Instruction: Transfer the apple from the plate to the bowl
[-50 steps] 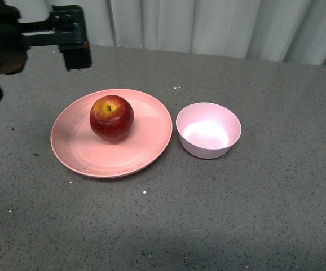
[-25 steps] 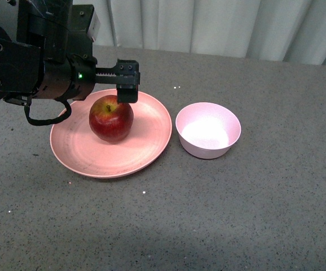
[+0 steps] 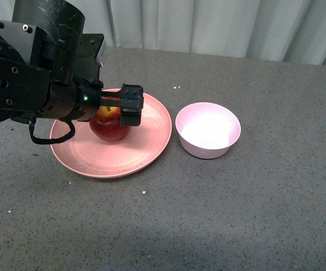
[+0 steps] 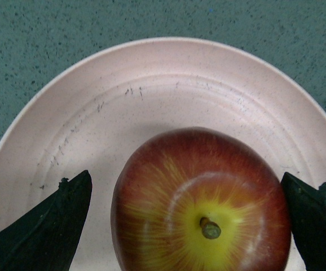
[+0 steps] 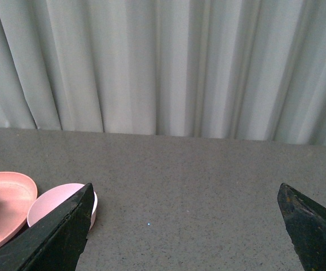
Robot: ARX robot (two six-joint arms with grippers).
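Observation:
The dark-red apple (image 3: 111, 125) sits on the wide salmon-pink plate (image 3: 152, 141), left of the small pale bowl (image 3: 208, 129). My left gripper (image 3: 123, 110) is open and hangs over the apple, hiding its top in the front view. In the left wrist view the apple (image 4: 199, 203) lies between the two black fingers (image 4: 44, 228), stem up, on the plate (image 4: 123, 101); the jaws stand on either side of it, with a gap at least on one side. My right gripper (image 5: 183, 226) is open and empty above bare table, with the bowl (image 5: 53, 203) and plate (image 5: 8, 197) off to one side.
The table is a grey speckled surface (image 3: 236, 214). Pale curtains (image 3: 208, 25) hang along its far edge. The left arm's black body (image 3: 33, 84) fills the upper left of the front view.
My left gripper has come in from the far left and dropped down over the apple. The apple, plate and bowl have not moved.

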